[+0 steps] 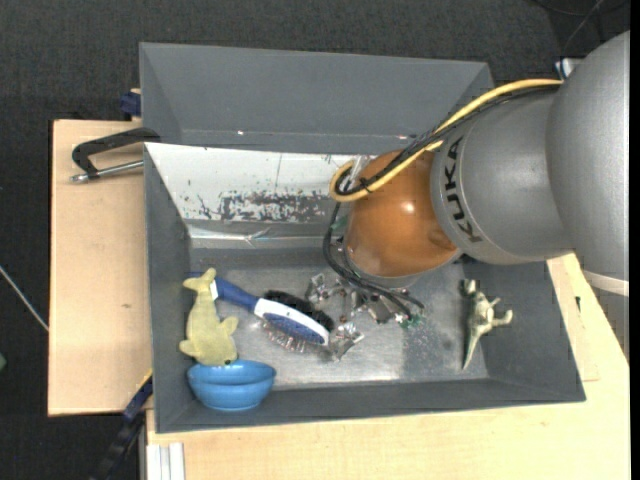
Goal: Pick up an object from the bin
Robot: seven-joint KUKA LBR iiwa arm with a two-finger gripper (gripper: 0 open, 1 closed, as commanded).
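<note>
My gripper (336, 316) hangs low over the middle of the bin floor, under the arm's orange cover, and looks open. Its metal fingertips (321, 291) stand apart at the right end of a blue and white hairbrush (285, 320). The brush lies slanted, with its blue handle pointing up-left and its dark bristle head toward the gripper. I see nothing clamped between the fingers. A pale yellow plush animal (208, 320) lies left of the brush, touching the handle.
A blue bowl (231, 383) sits in the front left corner, below the plush. A small cream toy dinosaur (480, 320) lies near the right wall. The arm's large grey body covers the bin's back right.
</note>
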